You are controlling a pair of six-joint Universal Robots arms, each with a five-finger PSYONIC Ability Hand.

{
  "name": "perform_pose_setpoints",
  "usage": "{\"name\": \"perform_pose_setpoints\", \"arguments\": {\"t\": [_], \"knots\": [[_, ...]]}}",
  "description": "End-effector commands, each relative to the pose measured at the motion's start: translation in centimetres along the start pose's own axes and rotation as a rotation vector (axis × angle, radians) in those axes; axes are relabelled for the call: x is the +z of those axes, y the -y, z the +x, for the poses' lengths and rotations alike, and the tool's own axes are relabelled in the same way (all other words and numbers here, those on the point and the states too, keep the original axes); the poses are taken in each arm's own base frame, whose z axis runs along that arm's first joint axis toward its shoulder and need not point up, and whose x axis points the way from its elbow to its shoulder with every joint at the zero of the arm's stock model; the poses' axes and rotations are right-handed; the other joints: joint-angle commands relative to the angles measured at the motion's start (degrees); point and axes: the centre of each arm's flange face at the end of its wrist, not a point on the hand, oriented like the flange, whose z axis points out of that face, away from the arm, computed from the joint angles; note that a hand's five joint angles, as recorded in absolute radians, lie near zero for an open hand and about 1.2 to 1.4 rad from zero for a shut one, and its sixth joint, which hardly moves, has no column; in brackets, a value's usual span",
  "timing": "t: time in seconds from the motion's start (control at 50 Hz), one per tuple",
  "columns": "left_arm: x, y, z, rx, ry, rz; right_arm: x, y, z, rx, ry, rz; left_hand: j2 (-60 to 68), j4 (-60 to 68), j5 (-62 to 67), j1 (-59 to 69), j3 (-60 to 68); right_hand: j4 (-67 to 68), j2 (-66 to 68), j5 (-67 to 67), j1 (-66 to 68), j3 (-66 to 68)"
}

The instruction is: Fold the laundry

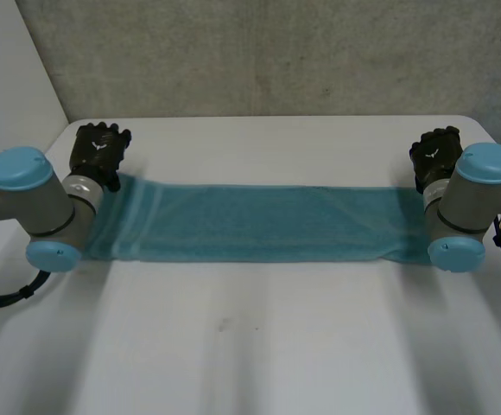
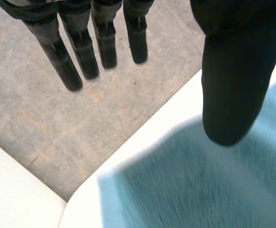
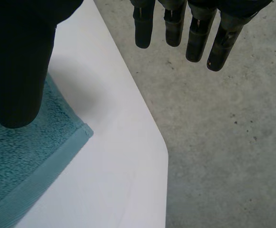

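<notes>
So there's just the one piece of laundry here, a teal towel [image 1: 259, 223], lying flat as a long narrow strip across the white surface [image 1: 250, 346], running from one side almost to the other, a bit nearer the far edge than the near one. The left robot hand [image 1: 99, 151] sits at the far corner of the towel's left end and the right robot hand [image 1: 434, 154] mirrors it at the far corner of the right end. My guess is that's deliberate: one hand per end means both can take a corner at once and carry the cloth without it going crooked. Nothing is gripped yet, though. In the left wrist view the fingers [image 2: 64, 66] are straight and stick out past the surface's rounded corner over the grey floor [image 2: 43, 137], with the thumb [image 2: 233, 85] above the towel's edge. The right wrist view is the same deal, with fingers [image 3: 195, 38] straight out over the floor and the thumb [image 3: 16, 71] over the hemmed corner. Both hands are relaxed and empty, with the cloth lying flat beneath the thumbs. I can't tell whether either thumb actually touches the fabric. The strip being that narrow makes me think it's already been doubled lengthwise, but that's a guess. Count: one towel, two robot hands, one surface, nothing else on it.
</notes>
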Motion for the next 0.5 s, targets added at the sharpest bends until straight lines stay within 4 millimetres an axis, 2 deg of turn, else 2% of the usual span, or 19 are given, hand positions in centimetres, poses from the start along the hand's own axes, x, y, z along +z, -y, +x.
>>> {"name": "perform_pose_setpoints", "arguments": {"t": [0.02,0.06,0.08,0.1,0.12,0.14,0.2,0.22,0.24,0.26,0.28,0.32,0.34,0.38,0.46,0.5], "knots": [[-2.1,2.4,0.4,0.008,-0.022,0.005,-1.4,1.5,2.6,0.083,-0.019,0.012,-16.68,-17.27,-17.74,-16.4,-16.77,-3.45,-2.75,-4.22,-2.01,-2.4],[-3.5,3.8,0.0,0.01,-0.018,0.007,-3.0,3.3,5.1,0.164,-0.038,0.036,-16.68,-17.27,-17.74,-16.4,-16.77,-3.45,-2.75,-4.22,-2.01,-2.4],[-3.5,3.8,0.0,0.01,-0.018,0.007,-3.0,3.3,5.1,0.164,-0.038,0.036,-16.68,-17.27,-17.74,-16.4,-16.77,-3.45,-2.75,-4.22,-2.01,-2.4],[-4.3,4.6,-0.3,0.004,-0.015,0.009,-3.9,3.9,5.8,0.202,-0.037,0.041,-16.68,-17.27,-17.74,-16.4,-16.77,-3.45,-2.75,-4.22,-2.01,-2.4],[-4.3,4.6,-0.3,0.004,-0.015,0.009,-4.9,4.4,6.5,0.235,-0.034,0.044,-16.68,-17.27,-17.74,-16.4,-16.77,-3.45,-2.75,-4.22,-2.01,-2.4],[-5.3,5.3,-0.6,-0.003,-0.016,0.01,-4.9,4.4,6.5,0.235,-0.034,0.044,-16.68,-17.27,-17.74,-16.4,-16.77,-3.45,-2.75,-4.22,-2.01,-2.4],[-7.5,6.4,-0.8,-0.006,-0.022,0.002,-7.0,5.1,7.7,0.266,-0.005,0.044,-16.68,-17.27,-17.74,-16.4,-16.77,-3.45,-2.75,-4.22,-2.01,-2.4],[-8.6,6.7,-0.8,-0.008,-0.026,-0.004,-8.0,4.8,8.2,0.27,0.018,0.025,-16.68,-17.27,-17.74,-16.4,-16.77,-3.45,-2.75,-4.22,-2.01,-2.4],[-8.6,6.7,-0.8,-0.008,-0.026,-0.004,-8.0,4.8,8.2,0.27,0.018,0.024,-16.68,-17.27,-17.74,-16.4,-16.77,-3.45,-2.75,-4.22,-2.01,-2.4],[-9.7,6.9,-0.7,-0.011,-0.033,-0.011,-8.7,4.0,8.8,0.271,0.036,-0.008,-16.68,-17.27,-17.74,-16.4,-16.77,-3.45,-2.75,-4.22,-2.01,-2.4],[-9.7,6.9,-0.7,-0.011,-0.033,-0.011,-9.3,3.1,9.5,0.274,0.049,-0.042,-16.68,-17.27,-17.74,-16.4,-16.77,-3.45,-2.75,-4.22,-2.01,-2.4],[-11.6,7.0,-0.3,-0.017,-0.05,-0.032,-10.0,2.4,9.6,0.281,0.072,-0.071,-16.68,-17.27,-17.74,-16.4,-16.77,-3.45,-2.75,-4.22,-2.01,-2.4],[-11.6,7.0,-0.3,-0.017,-0.05,-0.032,-10.6,1.7,9.6,0.289,0.096,-0.099,-16.68,-17.27,-17.74,-16.4,-16.77,-3.45,-2.75,-4.22,-2.01,-2.4],[-13.4,7.5,0.6,-0.053,-0.078,-0.038,-11.1,1.1,9.4,0.296,0.124,-0.12,-16.68,-17.27,-17.74,-16.4,-16.77,-3.45,-2.75,-4.22,-2.01,-2.4],[-14.7,7.8,1.1,-0.129,-0.093,-0.043,-11.4,0.0,9.0,0.317,0.161,-0.147,-16.68,-17.27,-17.74,-16.4,-16.77,-0.01,0.7,-0.77,1.44,1.05],[-15.1,7.8,1.2,-0.17,-0.098,-0.047,-11.4,-1.2,9.0,0.341,0.185,-0.16,-16.68,-17.27,-17.74,-16.4,-16.77,9.19,9.9,8.43,10.64,10.25]]}}
